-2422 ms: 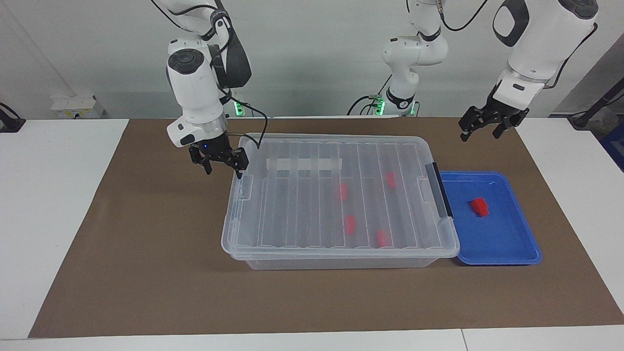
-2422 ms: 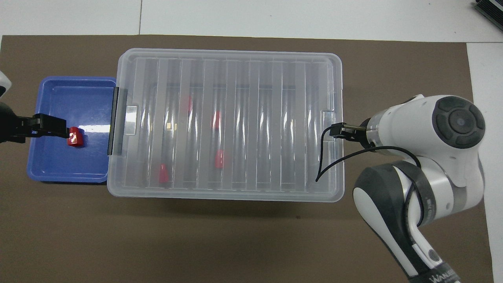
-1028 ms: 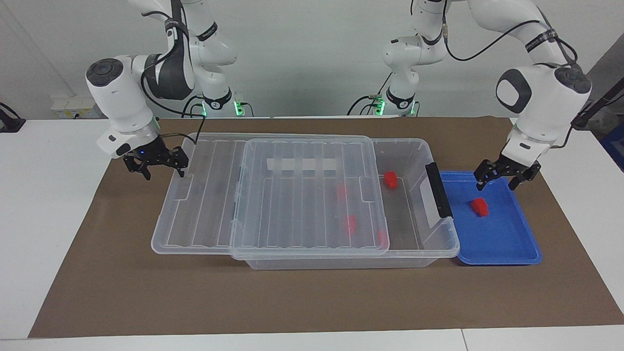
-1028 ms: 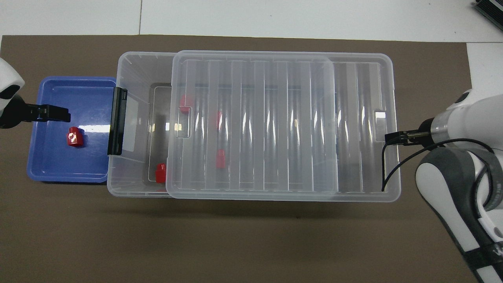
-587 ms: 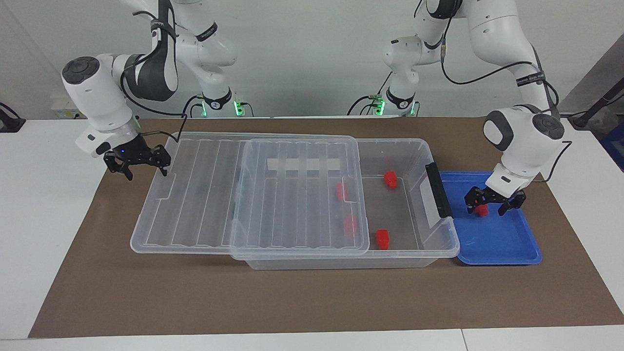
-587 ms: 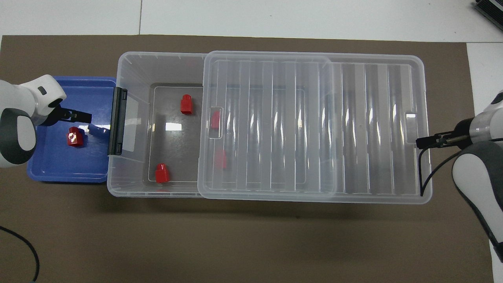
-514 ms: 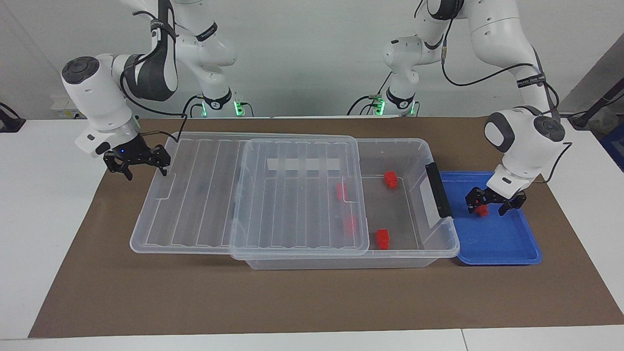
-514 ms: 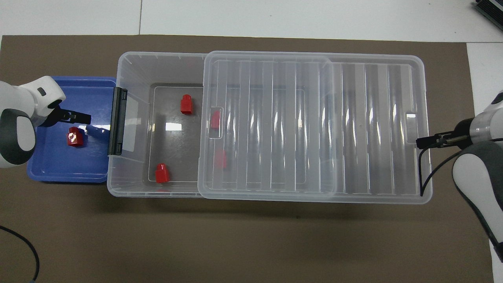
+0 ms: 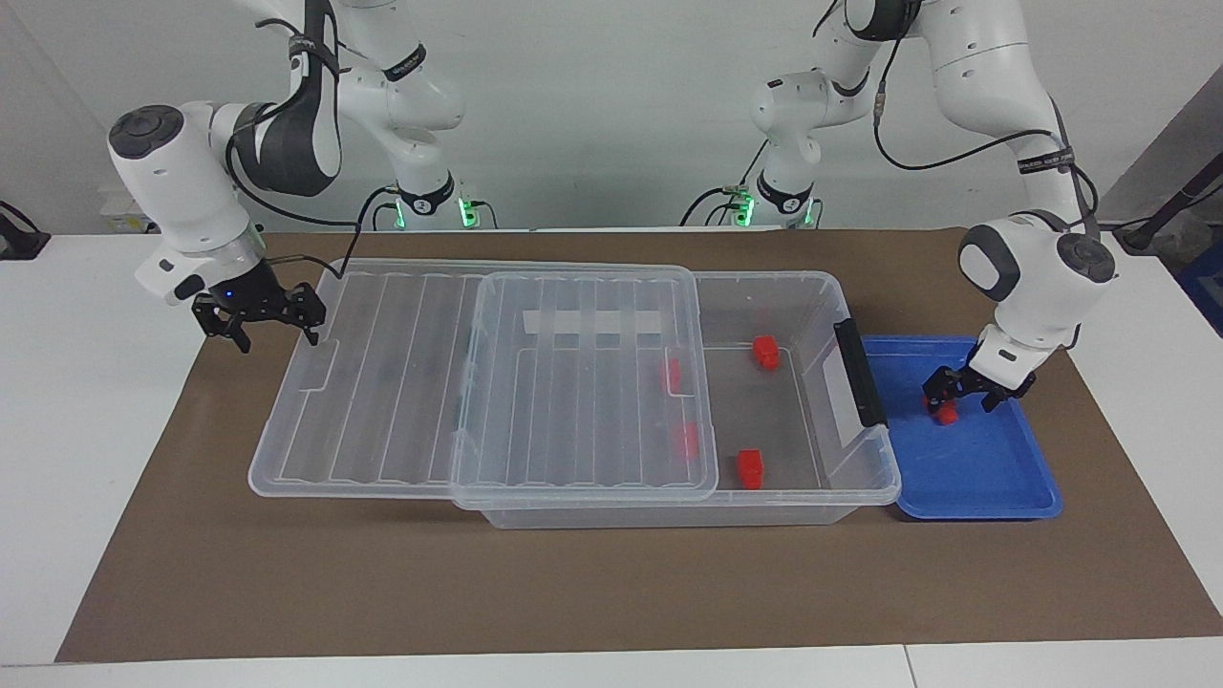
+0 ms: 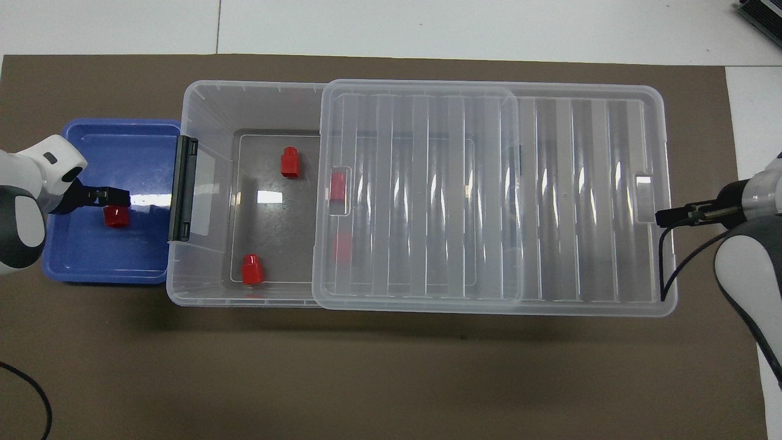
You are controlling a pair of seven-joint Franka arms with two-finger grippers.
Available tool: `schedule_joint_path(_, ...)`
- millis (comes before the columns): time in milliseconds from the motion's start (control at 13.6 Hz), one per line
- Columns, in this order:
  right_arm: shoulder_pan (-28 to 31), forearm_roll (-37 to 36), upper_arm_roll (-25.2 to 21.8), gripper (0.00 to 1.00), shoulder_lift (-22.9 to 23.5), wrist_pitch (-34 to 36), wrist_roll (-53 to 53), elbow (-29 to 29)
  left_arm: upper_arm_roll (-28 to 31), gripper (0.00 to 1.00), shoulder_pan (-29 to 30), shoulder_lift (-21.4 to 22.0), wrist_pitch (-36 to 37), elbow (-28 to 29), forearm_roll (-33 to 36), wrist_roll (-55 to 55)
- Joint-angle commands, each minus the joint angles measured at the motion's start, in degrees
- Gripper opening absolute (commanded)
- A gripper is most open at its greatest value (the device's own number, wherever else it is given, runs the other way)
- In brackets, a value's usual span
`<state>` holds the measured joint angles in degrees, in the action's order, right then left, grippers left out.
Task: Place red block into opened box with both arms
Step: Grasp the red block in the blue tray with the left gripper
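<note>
While the box (image 9: 865, 483) sits in the middle of the brown mat (image 9: 287, 592) on the worktop (image 9: 86, 401), its ribbed clear lid (image 9: 382, 382) is slid partway off toward the right arm's end, leaving the end with the black bar (image 9: 858, 371) uncovered. Four red blocks lie on the box floor: two in the uncovered part, one (image 9: 764, 351) nearer to the robots and one (image 9: 750, 468) farther from them, and two more (image 9: 672, 375) (image 9: 686, 440) showing dimly through the lid. A fifth red block (image 9: 945, 413) lies in the blue tray (image 9: 994, 487), which stands just beside the box at the left arm's end. The left claw (image 9: 967, 394) is down in the tray with its fingers spread, one of them over this block, low over the tray floor; whether the fingers touch the block cannot be told, and the block rests on the tray. The right claw (image 9: 256, 319) is at the lid's outer end edge, by the small handle cut-out (image 10: 644, 198), its fingers apart; in the overhead view its tip (image 10: 669, 217) meets the lid's rim, though a firm hold on the rim cannot be made out.
</note>
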<state>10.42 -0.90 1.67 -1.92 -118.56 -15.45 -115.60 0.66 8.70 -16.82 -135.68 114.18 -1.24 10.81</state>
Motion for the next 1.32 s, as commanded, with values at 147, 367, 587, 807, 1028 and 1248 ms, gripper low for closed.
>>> schedule_joint_path(147, -0.7, -0.4, 0.7, 1.00, 0.1, 8.4, 9.3, 6.8, 0.0, 1.00, -0.7, 1.4, -3.2, 3.9, 0.7, -7.2)
schedule_joint_path(367, -3.6, -0.6, 1.0, 1.00, -0.6, 13.9, 19.3, 9.6, 0.0, 0.91, -0.2, 1.4, -3.4, 4.1, 0.7, -7.0)
schedule_joint_path(587, -7.6, -2.6, 1.0, 1.00, -0.4, 20.5, 22.2, 15.6, 0.0, 0.64, -0.2, 1.4, -3.4, 4.1, 0.7, -6.9)
schedule_joint_path(807, -9.3, -3.2, 1.0, 1.00, 0.3, 24.9, 26.9, 21.7, 0.0, 0.38, -0.3, 1.4, -3.1, 4.1, 0.7, -6.9)
schedule_joint_path(1028, -10.0, -3.1, 1.0, 1.00, 3.1, 29.4, 29.2, 28.7, 0.0, 0.16, -0.3, 1.4, -2.6, 3.7, 0.7, -6.9)
schedule_joint_path(1248, -9.0, -2.3, 0.9, 1.00, 3.8, 30.6, 29.2, 29.7, -0.1, 0.16, -0.9, 1.4, 1.0, 0.6, 0.7, -7.4)
